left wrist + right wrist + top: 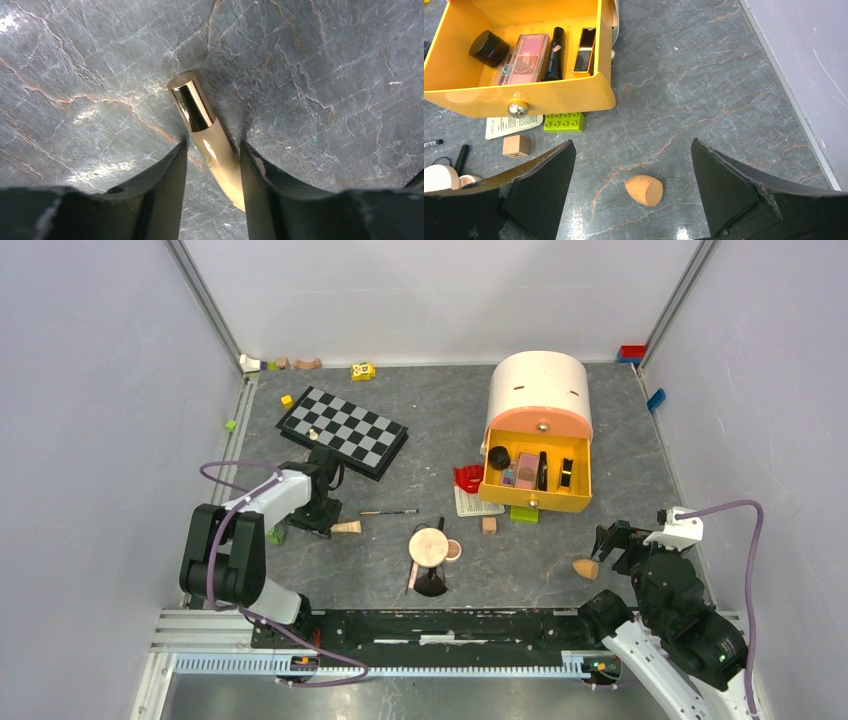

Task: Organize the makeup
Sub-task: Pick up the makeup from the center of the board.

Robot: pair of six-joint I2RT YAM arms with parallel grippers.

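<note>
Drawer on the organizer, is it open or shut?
Open. The drawer is pulled out from the organizer, and a jar and a palette show inside it from above.

- Grey marbled table (440, 420) carries everything.
- Chequered board (343, 432) lies at the far left.
- White-domed organiser (540, 380) stands at the far right (its yellow drawer (524, 97) pulled out).
- Green brick (524, 515), wooden block (489, 525) and printed leaflet (470, 504) lie just before the drawer.
- Thin brush (388, 512) and round peach compact (429, 545) lie mid-table.
- Orange sponge (586, 568) lies alone at the near right.
- Gold tube (200, 115) lies flat.
</note>
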